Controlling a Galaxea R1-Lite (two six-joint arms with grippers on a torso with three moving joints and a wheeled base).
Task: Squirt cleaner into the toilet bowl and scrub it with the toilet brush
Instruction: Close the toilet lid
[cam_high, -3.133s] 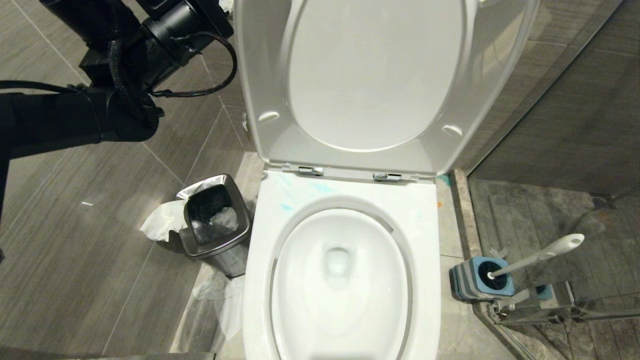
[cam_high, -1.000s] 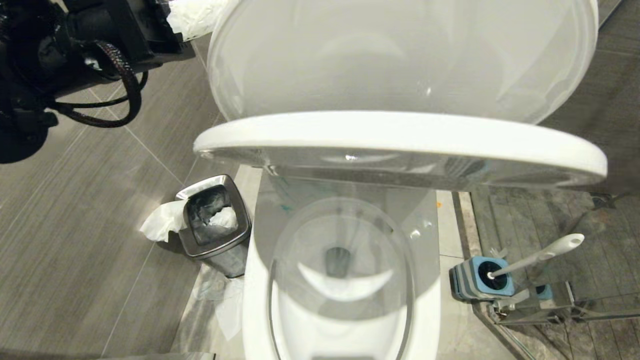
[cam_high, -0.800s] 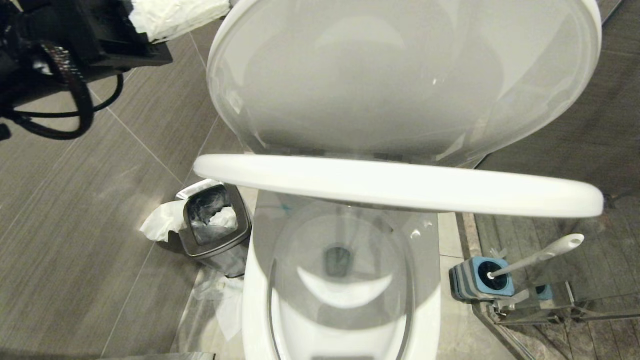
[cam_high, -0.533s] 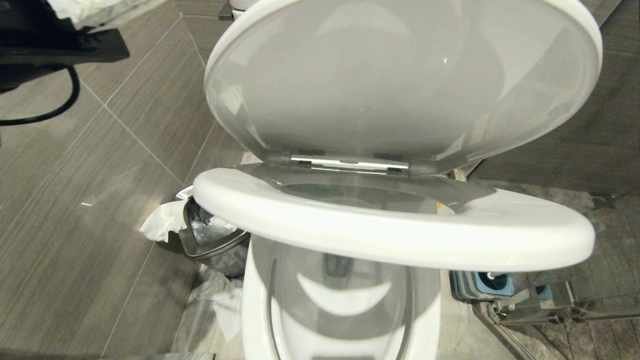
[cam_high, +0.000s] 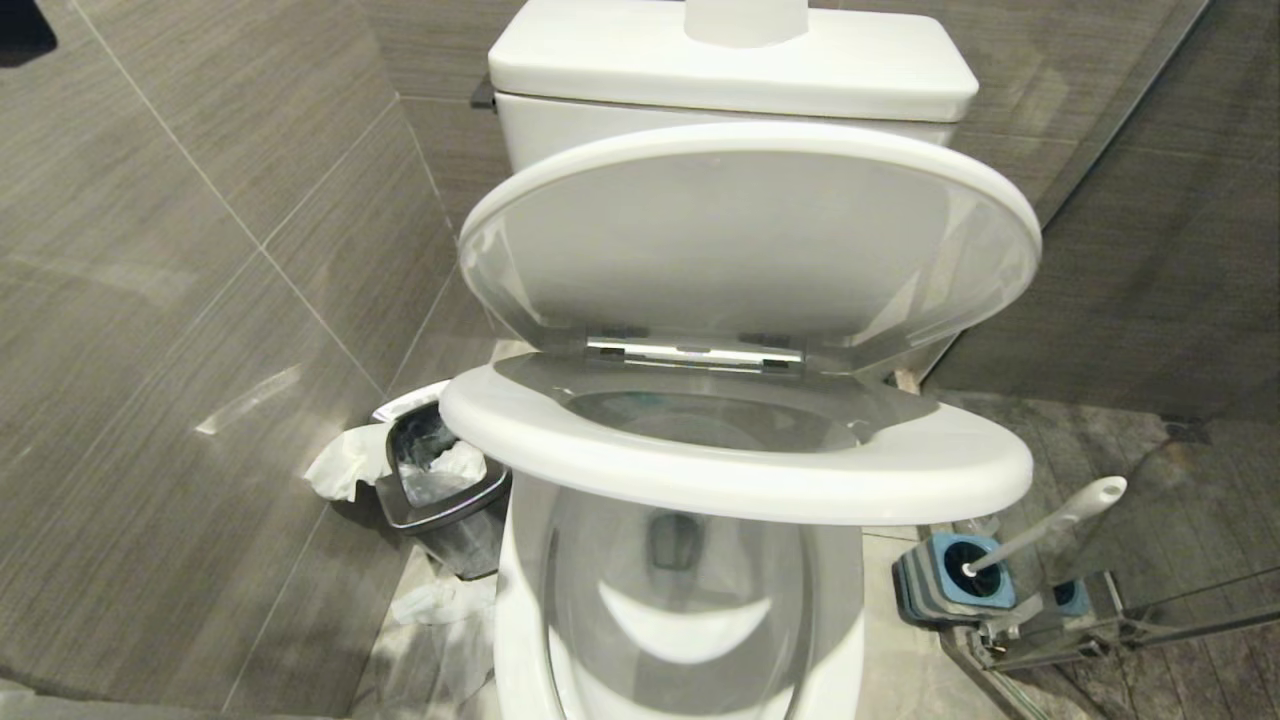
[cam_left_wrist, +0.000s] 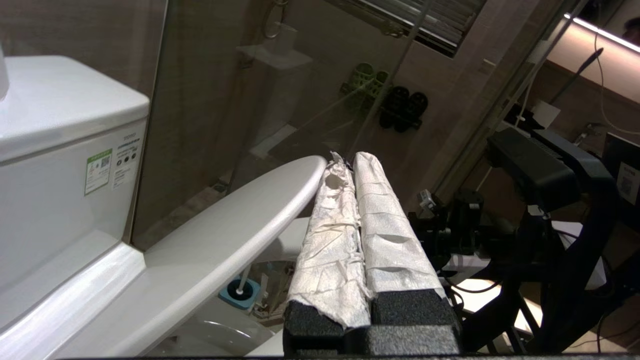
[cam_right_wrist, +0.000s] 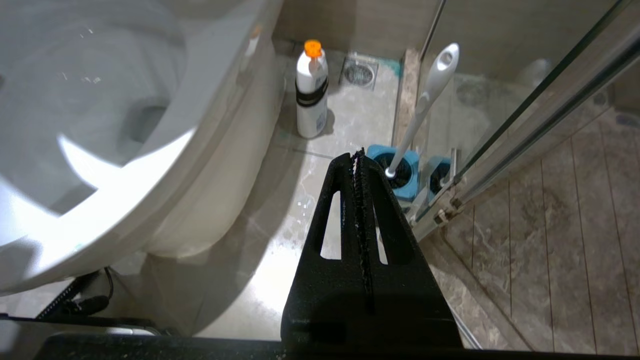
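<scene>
Both jaws are pressed fully together and hold nothing: the left gripper (cam_left_wrist: 344, 162) beside the seat (cam_left_wrist: 240, 225), the right gripper (cam_right_wrist: 358, 156) near the toilet brush (cam_right_wrist: 425, 105).

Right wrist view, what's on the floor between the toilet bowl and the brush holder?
A white bottle with an orange cap stands there, on bare tile, in the right wrist view.

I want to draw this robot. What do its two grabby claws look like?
The left gripper has two long fingers wrapped in crinkly white paper-like padding, on square black foam-like blocks. The right gripper is bare rough black: two flat fingers tapering to a point, each with a long slot cut through, making a tall triangle.
</scene>
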